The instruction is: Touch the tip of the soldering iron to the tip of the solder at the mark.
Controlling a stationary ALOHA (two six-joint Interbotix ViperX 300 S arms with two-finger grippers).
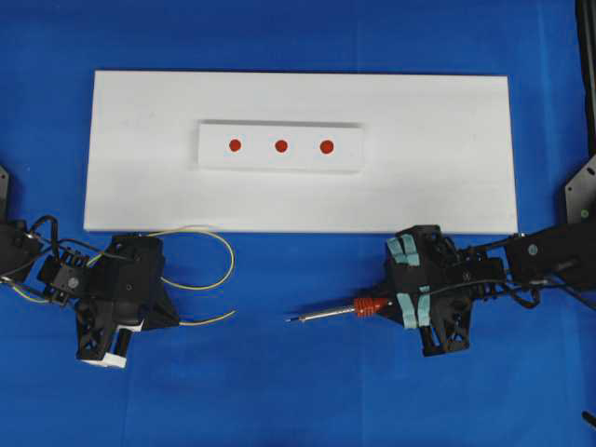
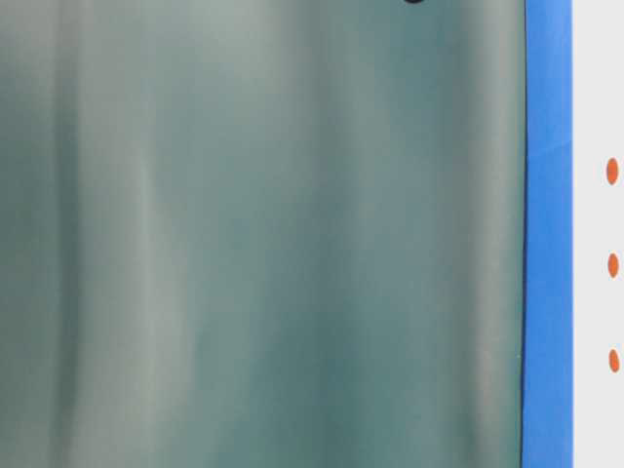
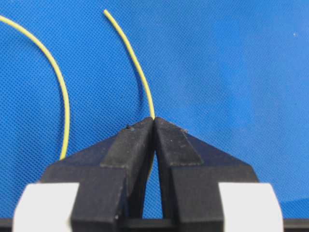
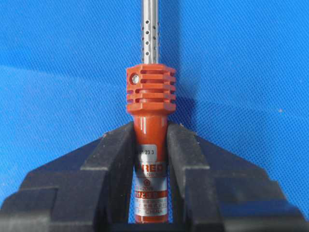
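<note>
Soldering iron [image 1: 340, 312] clamped in right end effector [image 1: 407, 279], tip pointing away from it; solder [image 3: 137, 67] pinched by left end effector [image 3: 153, 121]. Both grasped; next, carry tips to a red mark [image 1: 280, 145].

Perforated metal soldering iron [image 4: 150, 121] shaft, ribbed plastic collar.

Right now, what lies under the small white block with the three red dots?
The small white block rests on the large white board, which lies on the blue cloth. Whatever the block covers on the board cannot be seen.
</note>
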